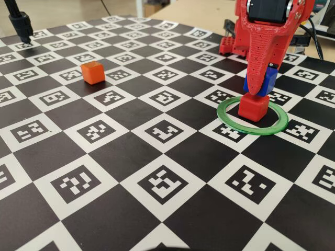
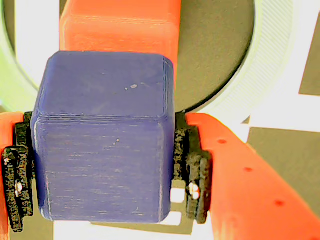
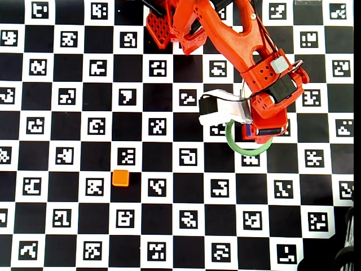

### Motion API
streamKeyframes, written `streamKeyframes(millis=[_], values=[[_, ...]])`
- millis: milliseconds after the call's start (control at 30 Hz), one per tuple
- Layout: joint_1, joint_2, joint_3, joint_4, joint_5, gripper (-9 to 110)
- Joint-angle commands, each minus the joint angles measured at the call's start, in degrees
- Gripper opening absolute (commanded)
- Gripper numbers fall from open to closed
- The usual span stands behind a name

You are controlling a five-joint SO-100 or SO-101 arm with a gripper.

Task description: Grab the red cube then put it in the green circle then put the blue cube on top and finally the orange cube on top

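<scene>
While the red gripper [image 1: 260, 83] hangs over the green circle [image 1: 253, 125] in the fixed view, its jaws are clamped on the blue cube [image 1: 270, 80], which sits directly above the red cube [image 1: 254, 107]. That red cube rests on the black square inside the green circle, about in the ring's middle. Whether the blue cube's underside touches the red one is hard to tell from here. Well to the left of the circle, the orange cube [image 1: 92, 72] stands alone on the checkerboard mat [image 1: 104, 172] of printed markers.

Seen from the wrist view, the blue cube [image 2: 102, 135] fills most of the picture, pinched on both flanks by the black ribbed pads [image 2: 192, 170] of the gripper [image 2: 102, 170]. Beyond its top edge the red cube [image 2: 120, 30] shows, lying within the pale arc of the green circle [image 2: 280, 60].

From the overhead view, the arm reaches down from the top edge, and the gripper [image 3: 256, 132] covers the upper right part of the green circle [image 3: 237, 148]. A sliver of the blue cube [image 3: 247, 131] peeps out at the gripper's left side; the red cube is hidden. Far to the circle's lower left lies the orange cube [image 3: 120, 178].
</scene>
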Motion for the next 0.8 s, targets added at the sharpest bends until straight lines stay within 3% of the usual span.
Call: streamKeyframes(millis=[0, 767], values=[[0.09, 5.01, -0.18, -0.35, 0.18, 11], [-0.44, 5.01, 0.44, -1.14, 0.09, 11]])
